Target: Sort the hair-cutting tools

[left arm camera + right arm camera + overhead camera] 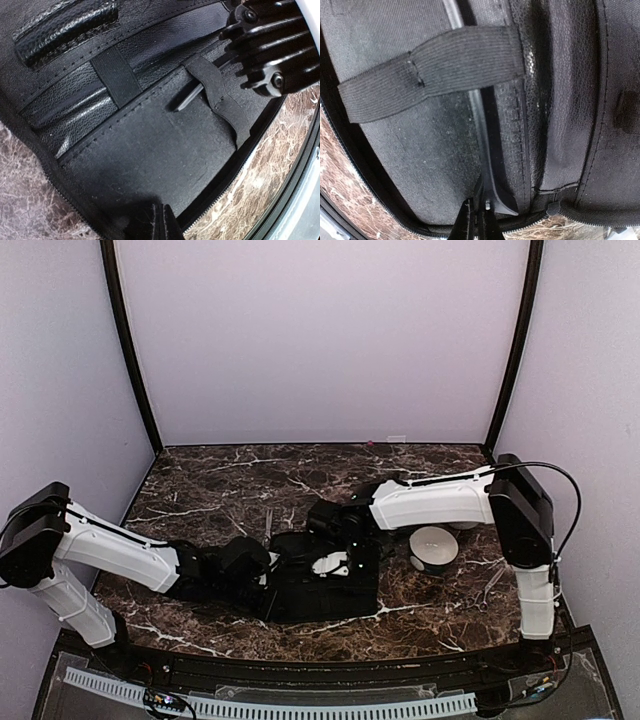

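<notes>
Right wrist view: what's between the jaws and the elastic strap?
A slim dark tool, held in the right gripper, runs up under the elastic strap across the case lining. Right wrist view shows it.

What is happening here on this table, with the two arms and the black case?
Both arms reach into the open black case on the marble table. The right gripper is shut on the end of a slim tool that lies under an elastic strap inside the case. The left gripper is shut too, low at the case's edge, holding nothing visible. A white bowl stands on the table to the right of the case.
</notes>
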Controlling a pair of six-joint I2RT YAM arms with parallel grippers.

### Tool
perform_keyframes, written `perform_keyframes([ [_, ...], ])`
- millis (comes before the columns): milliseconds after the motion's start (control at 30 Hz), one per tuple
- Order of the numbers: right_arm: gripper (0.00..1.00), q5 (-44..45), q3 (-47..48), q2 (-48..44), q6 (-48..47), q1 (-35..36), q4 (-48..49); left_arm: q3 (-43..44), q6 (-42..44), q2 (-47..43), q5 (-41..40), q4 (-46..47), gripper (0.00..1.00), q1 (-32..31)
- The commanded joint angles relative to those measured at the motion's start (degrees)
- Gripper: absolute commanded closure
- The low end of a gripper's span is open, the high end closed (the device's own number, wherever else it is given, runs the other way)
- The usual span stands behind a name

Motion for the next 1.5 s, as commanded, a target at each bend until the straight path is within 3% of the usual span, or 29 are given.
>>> perform_keyframes([
  [0,1.00,-3.2,-0.1,2.3,-0.3,0.6,5.0,-1.9,0.5,0.5,0.0,-0.9,1.00,-0.1],
  [400,1.00,-9.7,0.2,3.5,-3.5,0.5,6.8,-3.1,0.3,-1.0,-0.1,0.2,1.00,-0.1],
  [700,0.94,-10.7,2.4,6.2,-3.7,0.4,6.7,-5.2,-1.3,-3.1,0.3,2.6,1.00,-0.1],
  [767,0.87,-9.9,1.6,5.2,-3.6,0.3,7.0,-5.6,-1.4,-3.5,0.2,2.9,1.00,-0.1],
  [800,0.79,-9.5,0.9,4.5,-3.6,0.1,7.2,-5.8,-1.4,-3.7,0.1,3.0,1.00,-0.1],
  [867,0.52,-9.8,-0.4,2.0,-3.9,-0.8,6.8,-5.8,-1.4,-4.1,0.0,2.9,1.00,-0.1],
  [933,0.42,-10.1,-1.8,-0.6,-4.2,-1.9,6.1,-4.9,-1.5,-4.6,0.0,1.4,0.99,-0.1],
  [1233,0.41,-14.9,-4.5,-15.7,-7.6,-11.4,1.9,1.5,3.4,-10.2,-6.0,-6.2,0.92,-0.1],
  [1467,0.44,-12.3,-2.0,-18.9,-11.9,-22.0,0.9,5.9,9.0,-11.0,-7.9,-7.6,0.77,-0.1],
])
